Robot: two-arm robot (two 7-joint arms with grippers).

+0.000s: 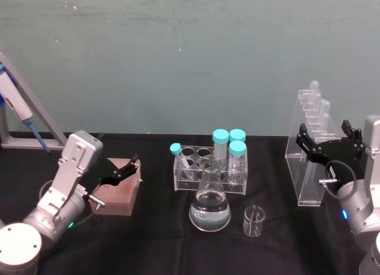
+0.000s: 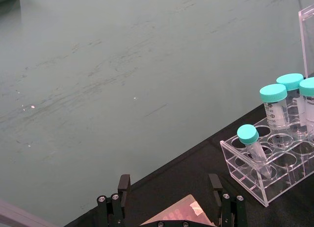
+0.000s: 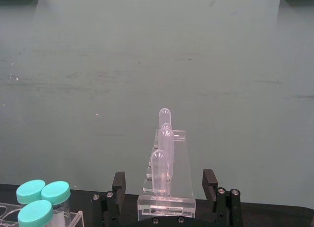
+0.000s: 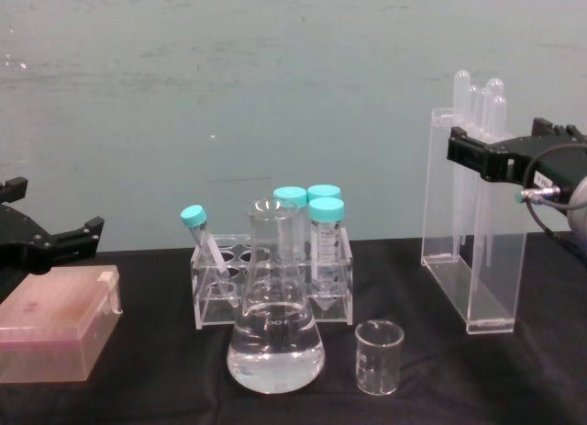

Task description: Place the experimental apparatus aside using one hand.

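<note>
With the right gripper (image 1: 328,134) spread wide and the tall tube stand (image 1: 306,183) at the table's (image 1: 285,251) right end lined up between its fingers, the grasp seems in hand, and closing squarely without tipping it should come next; the left gripper (image 1: 122,180) idles open over a pink box (image 1: 119,199).

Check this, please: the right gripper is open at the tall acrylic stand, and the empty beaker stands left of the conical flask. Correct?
Not quite. In the head view the beaker stands right of the conical flask, not left. The rest holds.
</note>
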